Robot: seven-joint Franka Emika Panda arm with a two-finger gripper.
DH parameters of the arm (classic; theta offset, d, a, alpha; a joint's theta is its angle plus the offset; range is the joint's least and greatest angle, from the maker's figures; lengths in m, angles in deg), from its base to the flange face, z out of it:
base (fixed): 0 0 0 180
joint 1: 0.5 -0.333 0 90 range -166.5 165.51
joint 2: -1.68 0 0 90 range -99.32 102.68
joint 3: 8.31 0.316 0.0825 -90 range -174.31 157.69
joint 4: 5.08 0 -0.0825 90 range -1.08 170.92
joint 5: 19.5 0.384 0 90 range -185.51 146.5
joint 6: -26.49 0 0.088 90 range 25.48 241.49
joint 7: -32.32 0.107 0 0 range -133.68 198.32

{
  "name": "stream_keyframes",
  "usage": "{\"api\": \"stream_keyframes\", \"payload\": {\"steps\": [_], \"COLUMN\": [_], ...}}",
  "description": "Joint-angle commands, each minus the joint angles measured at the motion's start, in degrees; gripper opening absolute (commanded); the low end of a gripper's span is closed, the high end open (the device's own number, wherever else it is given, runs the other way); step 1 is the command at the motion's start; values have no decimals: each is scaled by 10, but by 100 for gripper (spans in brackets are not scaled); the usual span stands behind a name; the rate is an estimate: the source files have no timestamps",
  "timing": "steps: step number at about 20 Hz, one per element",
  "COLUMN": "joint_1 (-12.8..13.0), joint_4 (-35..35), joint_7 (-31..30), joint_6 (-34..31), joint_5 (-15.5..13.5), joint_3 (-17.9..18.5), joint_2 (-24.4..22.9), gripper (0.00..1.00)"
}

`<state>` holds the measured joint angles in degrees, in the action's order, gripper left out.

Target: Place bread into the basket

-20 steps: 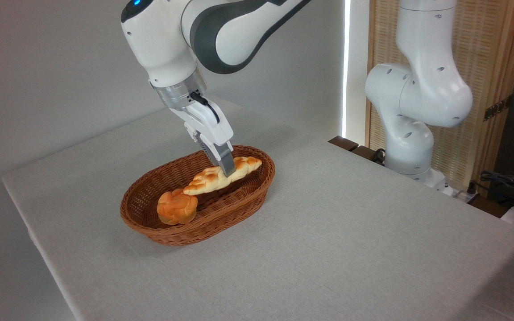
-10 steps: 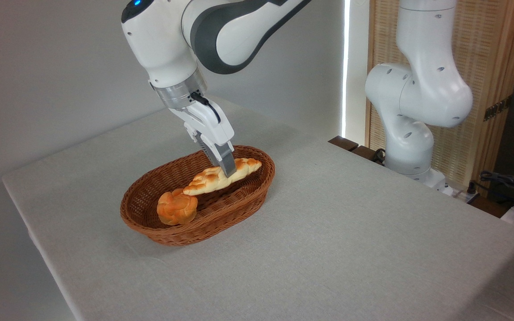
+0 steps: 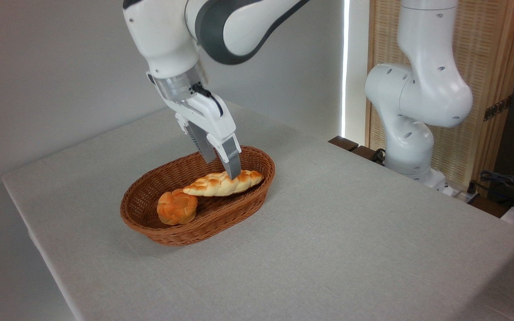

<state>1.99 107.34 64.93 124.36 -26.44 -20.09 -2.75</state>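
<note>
Arm reaches down from the frame's top, its two-finger gripper spread apart just above the long golden braided bread, which lies inside the oval brown wicker basket at centre-left.

We see a plain pale grey wall behind the surface, which is covered in light grey cloth. A narrow bright strip of light runs vertically beside a woven straw-coloured screen in a wooden frame. Dark cables lie at the far right.
</note>
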Motion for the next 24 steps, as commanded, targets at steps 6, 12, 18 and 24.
{"api": "stream_keyframes", "payload": {"steps": [6, 12, 18, 24], "joint_1": [2, -19, -19, -19], "joint_4": [-135, -200, -201, -201], "joint_7": [88, 136, 130, 130], "joint_6": [-10, -87, -88, -88], "joint_5": [38, 27, 30, 39], "joint_3": [99, 120, 108, 97], "joint_2": [-15, -5, 11, 19], "gripper": [100, 100, 100, 100]}}
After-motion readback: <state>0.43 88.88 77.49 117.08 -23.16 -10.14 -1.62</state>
